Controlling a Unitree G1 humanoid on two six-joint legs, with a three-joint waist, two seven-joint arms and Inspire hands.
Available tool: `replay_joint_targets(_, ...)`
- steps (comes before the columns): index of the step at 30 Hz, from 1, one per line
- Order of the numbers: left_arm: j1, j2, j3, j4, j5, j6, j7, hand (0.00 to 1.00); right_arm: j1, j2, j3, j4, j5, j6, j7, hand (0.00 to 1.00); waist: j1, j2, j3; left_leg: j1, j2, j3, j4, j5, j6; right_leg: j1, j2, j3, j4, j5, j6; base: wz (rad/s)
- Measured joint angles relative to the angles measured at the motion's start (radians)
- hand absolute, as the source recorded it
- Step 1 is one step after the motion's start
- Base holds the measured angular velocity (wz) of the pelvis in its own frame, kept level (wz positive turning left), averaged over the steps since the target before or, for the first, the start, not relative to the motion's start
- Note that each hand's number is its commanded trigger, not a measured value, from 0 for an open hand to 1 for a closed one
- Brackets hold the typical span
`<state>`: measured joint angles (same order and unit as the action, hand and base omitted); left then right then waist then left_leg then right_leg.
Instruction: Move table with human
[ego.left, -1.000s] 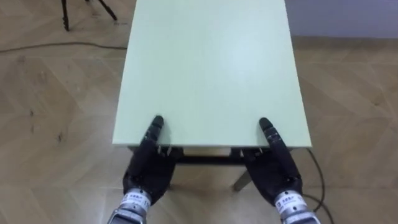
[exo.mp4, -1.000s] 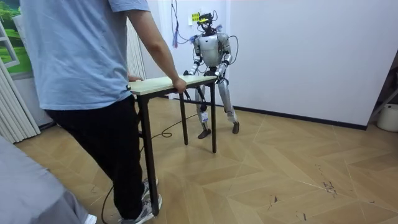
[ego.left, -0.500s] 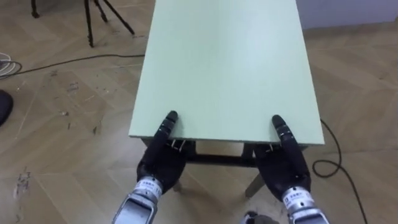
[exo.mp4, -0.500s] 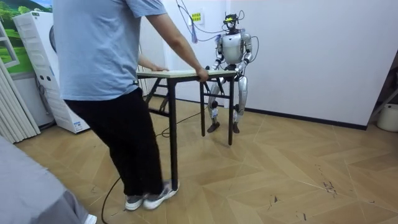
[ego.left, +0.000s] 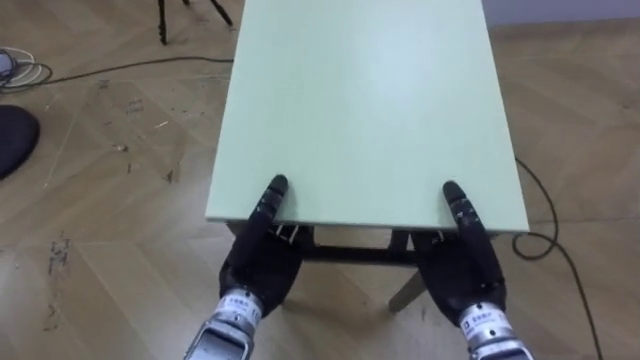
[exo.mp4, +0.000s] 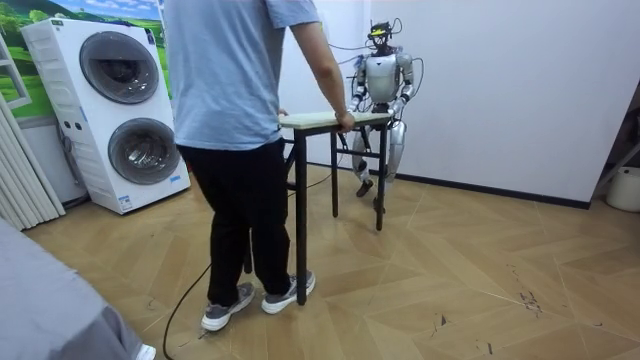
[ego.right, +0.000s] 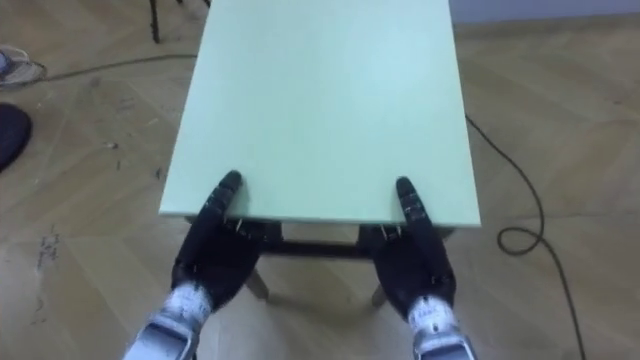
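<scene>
At the lower left of the left eye view, the left hand (ego.left: 255, 270) clamps the near edge of the pale green table (ego.left: 365, 100), thumb on top and fingers tucked beneath; at lower right the right hand (ego.left: 462, 275) grips that edge likewise. Left of centre in the room view, a person (exo.mp4: 240, 120) holds the table's other end

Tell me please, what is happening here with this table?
A robot and a person hold a pale green table between them. The robot's left hand and right hand are at its near short edge. The person grips the opposite end, standing not far from two stacked washing machines.
</scene>
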<state>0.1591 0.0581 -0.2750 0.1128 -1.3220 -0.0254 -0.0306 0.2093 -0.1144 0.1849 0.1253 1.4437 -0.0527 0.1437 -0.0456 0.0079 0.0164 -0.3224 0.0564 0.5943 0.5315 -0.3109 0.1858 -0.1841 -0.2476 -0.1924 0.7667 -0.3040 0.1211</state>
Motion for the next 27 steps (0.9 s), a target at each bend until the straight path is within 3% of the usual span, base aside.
replay_joint_targets(4,0.003,0.013,0.01,-0.007,0.001,-0.012,0.0,1.0,-0.002,0.009,0.027,-0.001,0.01,-0.013,0.0,1.0,0.026,-0.018,0.0027,-0.018,0.004,0.046,-0.012,0.01,0.02,0.056,0.005,-0.025,-0.16,-0.073,-0.015,-0.32)
replay_joint_targets(7,0.003,0.011,0.013,-0.009,0.008,-0.01,0.0,1.0,-0.006,0.009,0.028,0.004,0.014,-0.013,0.0,1.0,0.026,-0.015,0.0039,-0.049,0.019,0.056,0.003,0.021,0.038,0.062,0.024,-0.034,-0.209,-0.098,-0.02,0.03)
replay_joint_targets(10,0.004,0.011,0.018,-0.008,0.036,-0.005,0.003,1.0,-0.001,0.02,0.029,0.02,0.028,-0.014,0.0,1.0,0.025,-0.004,0.0108,-0.093,0.078,0.063,0.047,0.047,0.055,0.055,0.088,-0.029,-0.215,-0.123,-0.033,0.28)
replay_joint_targets(13,0.009,0.018,0.018,-0.007,0.044,0.003,0.004,1.0,0.018,0.032,0.029,0.022,0.042,-0.013,0.0,1.0,0.038,0.003,0.0139,-0.104,0.121,0.081,0.05,0.091,0.047,0.037,0.132,-0.029,-0.21,-0.12,-0.049,0.21)
replay_joint_targets(14,0.005,0.035,0.007,-0.005,0.038,0.01,0.006,1.0,0.028,0.035,0.029,0.024,0.055,-0.012,-0.001,1.0,0.057,0.004,0.0146,-0.107,0.142,0.092,0.045,0.124,0.007,0.026,0.152,-0.032,-0.211,-0.107,-0.072,0.13)
replay_joint_targets(15,0.004,0.046,0.007,-0.005,0.038,0.024,0.007,1.0,0.034,0.036,0.029,0.026,0.063,-0.01,-0.001,1.0,0.068,0.001,0.0144,-0.123,0.142,0.064,0.026,0.181,-0.114,0.013,0.164,-0.035,-0.228,-0.082,-0.099,0.15)
replay_joint_targets(16,0.004,0.045,0.008,-0.005,0.038,0.026,0.007,1.0,0.034,0.036,0.029,0.026,0.066,-0.009,0.0,1.0,0.072,-0.003,0.0157,-0.131,0.133,0.042,0.003,0.225,-0.188,0.004,0.166,-0.034,-0.244,-0.061,-0.116,0.09)
replay_joint_targets(17,0.005,0.04,0.014,-0.004,0.038,0.029,0.006,1.0,0.034,0.034,0.029,0.024,0.076,-0.005,0.004,1.0,0.078,-0.009,0.0193,-0.15,0.126,-0.033,-0.001,0.282,-0.272,-0.01,0.158,-0.041,-0.273,-0.02,-0.143,-0.34)
replay_joint_targets(18,0.02,0.034,0.026,0.001,0.038,0.029,-0.001,1.0,0.034,0.035,0.03,0.032,0.077,0.014,0.004,1.0,0.112,-0.006,0.0193,-0.155,0.16,-0.143,0.119,0.241,-0.223,-0.012,0.164,-0.062,-0.277,0.004,-0.157,-0.71)
replay_joint_targets(19,0.034,0.026,0.04,0.007,0.036,0.029,-0.014,1.0,0.036,0.037,0.04,0.036,0.078,0.022,0.004,1.0,0.136,0.0,0.0201,-0.147,0.201,-0.238,0.255,0.173,-0.202,-0.011,0.176,-0.091,-0.28,0.022,-0.169,-0.73)
replay_joint_targets(20,0.039,0.025,0.045,0.008,0.036,0.029,-0.021,1.0,0.036,0.038,0.043,0.036,0.078,0.022,0.004,1.0,0.139,0.004,0.0209,-0.142,0.217,-0.282,0.309,0.145,-0.204,-0.012,0.181,-0.114,-0.281,0.032,-0.174,-0.32)
replay_joint_targets(21,0.042,0.028,0.05,0.008,0.041,0.031,-0.029,1.0,0.038,0.039,0.046,0.036,0.076,0.022,0.004,1.0,0.133,0.004,0.0205,-0.124,0.234,-0.363,0.39,0.101,-0.214,-0.026,0.186,-0.152,-0.279,0.047,-0.185,0.05)
replay_joint_targets(22,0.042,0.028,0.052,0.008,0.048,0.032,-0.03,1.0,0.038,0.04,0.046,0.036,0.075,0.022,0.004,1.0,0.128,0.002,0.0195,-0.109,0.238,-0.399,0.415,0.085,-0.217,-0.034,0.188,-0.159,-0.274,0.052,-0.189,0.24)
replay_joint_targets(23,0.041,0.027,0.055,0.008,0.062,0.035,-0.029,1.0,0.038,0.038,0.046,0.036,0.067,0.02,0.004,1.0,0.111,-0.001,0.0186,-0.057,0.25,-0.444,0.427,0.047,-0.229,-0.064,0.185,-0.173,-0.261,0.065,-0.19,0.3)
replay_joint_targets(24,0.042,0.025,0.053,0.008,0.062,0.041,-0.029,1.0,0.038,0.037,0.041,0.036,0.055,0.014,0.004,1.0,0.096,0.001,0.0184,0.013,0.265,-0.464,0.412,0.033,-0.244,-0.087,0.179,-0.181,-0.258,0.077,-0.192,0.24)
replay_joint_targets(26,0.043,0.022,0.044,0.008,0.062,0.05,-0.026,1.0,0.038,0.036,0.033,0.036,0.043,0.005,0.004,1.0,0.08,0.013,0.0159,0.135,0.279,-0.467,0.365,0.032,-0.255,-0.121,0.171,-0.181,-0.247,0.095,-0.188,0.1)
replay_joint_targets(27,0.042,0.019,0.043,0.006,0.07,0.057,-0.022,1.0,0.037,0.029,0.029,0.036,0.038,-0.002,0.004,1.0,0.064,0.025,0.0158,0.194,0.276,-0.464,0.292,0.011,-0.289,-0.142,0.161,-0.19,-0.233,0.104,-0.18,0.17)
